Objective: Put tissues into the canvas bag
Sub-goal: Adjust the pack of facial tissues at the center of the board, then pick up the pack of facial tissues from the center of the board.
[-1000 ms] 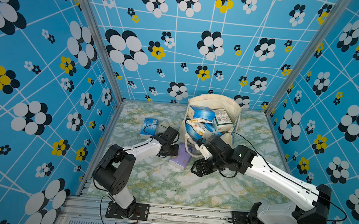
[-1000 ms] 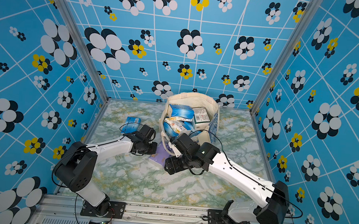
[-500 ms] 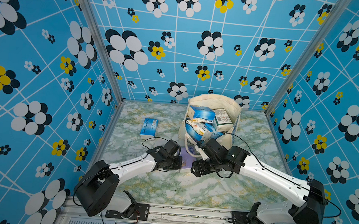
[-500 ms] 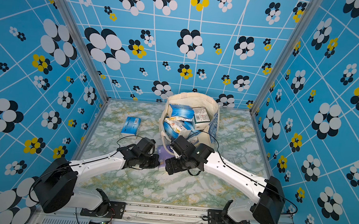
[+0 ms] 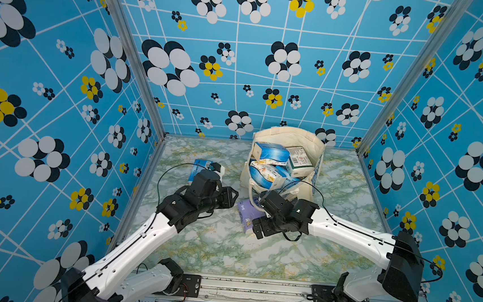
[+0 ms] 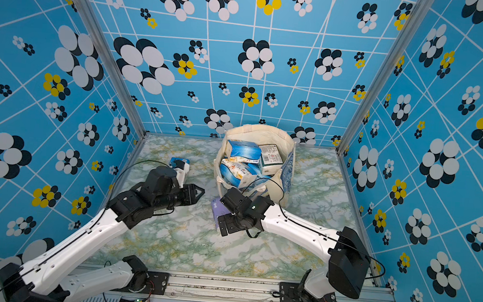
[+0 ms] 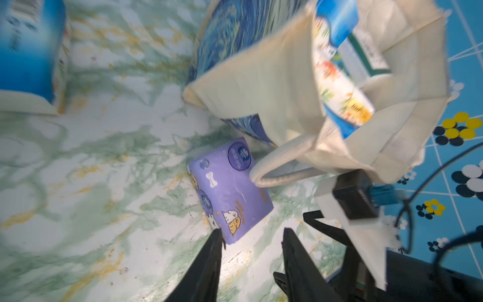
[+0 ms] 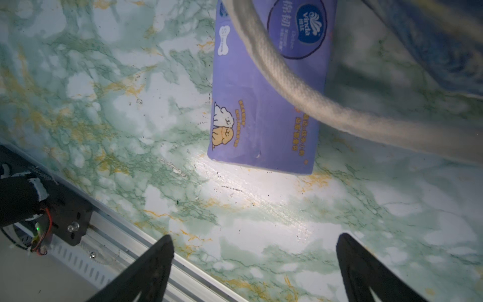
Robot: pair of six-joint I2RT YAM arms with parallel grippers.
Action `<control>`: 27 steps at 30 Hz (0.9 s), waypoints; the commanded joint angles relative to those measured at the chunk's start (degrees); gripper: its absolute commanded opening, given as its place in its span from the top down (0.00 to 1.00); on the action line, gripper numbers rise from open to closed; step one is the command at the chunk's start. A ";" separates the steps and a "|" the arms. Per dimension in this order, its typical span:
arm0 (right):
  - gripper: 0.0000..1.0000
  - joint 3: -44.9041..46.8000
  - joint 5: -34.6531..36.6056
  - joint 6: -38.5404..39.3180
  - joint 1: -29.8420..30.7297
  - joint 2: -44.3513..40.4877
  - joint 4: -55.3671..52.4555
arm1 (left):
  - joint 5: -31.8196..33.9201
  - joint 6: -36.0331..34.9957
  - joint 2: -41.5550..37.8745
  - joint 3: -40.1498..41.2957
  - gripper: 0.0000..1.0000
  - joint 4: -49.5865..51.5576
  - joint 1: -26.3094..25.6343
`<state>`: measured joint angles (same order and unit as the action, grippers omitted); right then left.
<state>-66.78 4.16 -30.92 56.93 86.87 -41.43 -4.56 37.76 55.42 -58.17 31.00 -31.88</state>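
**Bag handle lies across the lilac pack as the left arm lifts away**

At the centre of the frame in both top views, a lilac pack [image 5: 244, 216] of tissues lies flat on the marble-print table [image 5: 226, 253]. It sits just in front of the canvas bag [image 5: 290, 132], which stands right of centre near the back wall, heaped to its mouth with packs [image 5: 272, 154]. One cream loop handle [image 8: 287, 86] drapes across the lilac pack. Whether it rests on the wrapper or hangs just clear is hard to tell from the wrist views, one of them blurred.

The left fingers [image 7: 206, 266] stand partly apart and empty, raised well clear of the pack. The right fingers [image 8: 154, 261] are spread wide, also empty, over bare table near the pack's short end. A blue pack [image 5: 199, 164] waits left of centre, half hidden behind the left arm.

The chief risk looks to be the handle: fingers closing on pack and strap together could drag the bag over and spill its load. The two arms are near each other and could collide. The soft, slick wrapper may squirm out of a corner pinch. The heaped bag also leaves little room, so a pack dropped on the pile may slide back off.
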 commanded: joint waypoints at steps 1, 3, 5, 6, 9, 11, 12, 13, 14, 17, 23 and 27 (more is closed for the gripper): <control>0.01 0.81 3.99 -1.12 -0.05 2.30 4.23 | 3.24 -3.47 -3.12 -2.41 0.52 5.99 3.67; 0.01 0.72 4.31 -0.40 0.03 3.95 5.44 | 3.08 -4.61 -3.80 -3.58 0.52 6.94 5.20; 0.01 0.12 4.71 0.33 0.00 5.66 6.45 | 3.24 -5.51 -3.91 -4.44 0.52 7.89 6.15; 0.01 -0.17 4.79 0.78 -0.04 6.29 6.93 | 3.22 -5.63 -3.99 -4.45 0.52 8.01 6.35; 0.01 -1.44 5.94 2.11 0.02 8.61 7.89 | 2.52 -5.55 -4.09 -3.97 0.52 7.49 7.03; 0.01 -2.68 8.04 2.74 0.00 10.42 7.38 | 1.99 -5.50 -4.00 -3.79 0.51 7.32 7.56; 0.01 -3.14 9.07 3.01 -0.01 11.08 7.17 | 1.81 -5.48 -4.00 -3.78 0.51 7.16 7.70; 0.01 -3.71 9.62 3.43 0.01 11.74 7.13 | 1.80 -5.57 -4.00 -3.78 0.51 7.30 7.88; 0.01 -4.28 9.60 3.82 -0.06 12.37 7.36 | 1.68 -5.63 -4.06 -3.83 0.51 7.31 8.12; 0.01 -5.86 7.54 4.46 -0.19 13.60 7.98 | 1.39 -5.89 -4.09 -4.21 0.51 7.69 8.81; 0.01 -7.82 3.62 4.29 -1.26 16.32 8.56 | 1.14 -6.27 -4.44 -4.45 0.51 8.14 10.15; 0.01 -9.40 4.99 4.46 -1.38 18.33 7.16 | 0.84 -6.46 -4.68 -4.49 0.51 8.46 10.90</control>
<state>-74.43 9.08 -27.22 56.05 103.28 -33.65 -3.03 32.80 51.57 -61.98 38.81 -21.69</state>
